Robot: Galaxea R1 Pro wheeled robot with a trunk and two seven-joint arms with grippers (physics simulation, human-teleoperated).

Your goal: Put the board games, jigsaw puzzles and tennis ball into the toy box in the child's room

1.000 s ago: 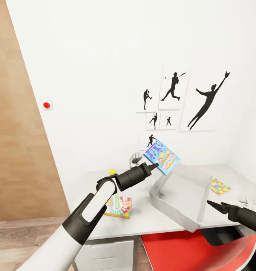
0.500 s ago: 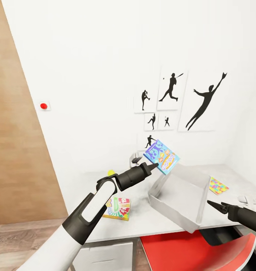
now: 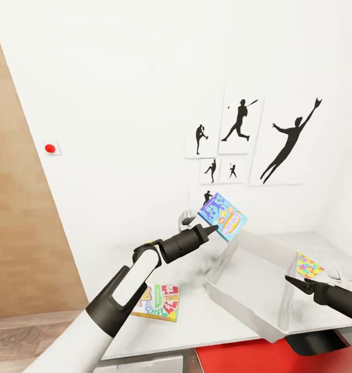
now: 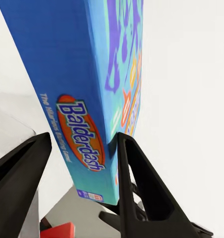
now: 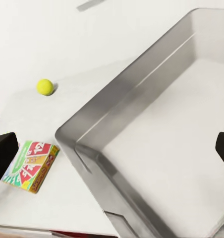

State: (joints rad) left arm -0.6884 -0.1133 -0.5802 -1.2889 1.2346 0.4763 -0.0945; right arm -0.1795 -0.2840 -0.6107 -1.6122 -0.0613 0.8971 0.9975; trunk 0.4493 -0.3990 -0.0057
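1. Left pincer [image 3: 215,226] clamps the blue game box [image 3: 223,216], held up over the bin's [image 3: 258,290] far rim.
2. Right pincer [image 3: 294,282] open, empty, near the bin's other side.
3. Advice: carry the box further over the bin's middle, lower it, then release.

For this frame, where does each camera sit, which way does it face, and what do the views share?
Head view: from the head, looking down over the table; both arms show, left gripper holding the Balderdash box.
Left wrist view: along its fingers, clamped on that box.
Right wrist view: down into the toy box.
Shared: toy box, yellow-green-red game.
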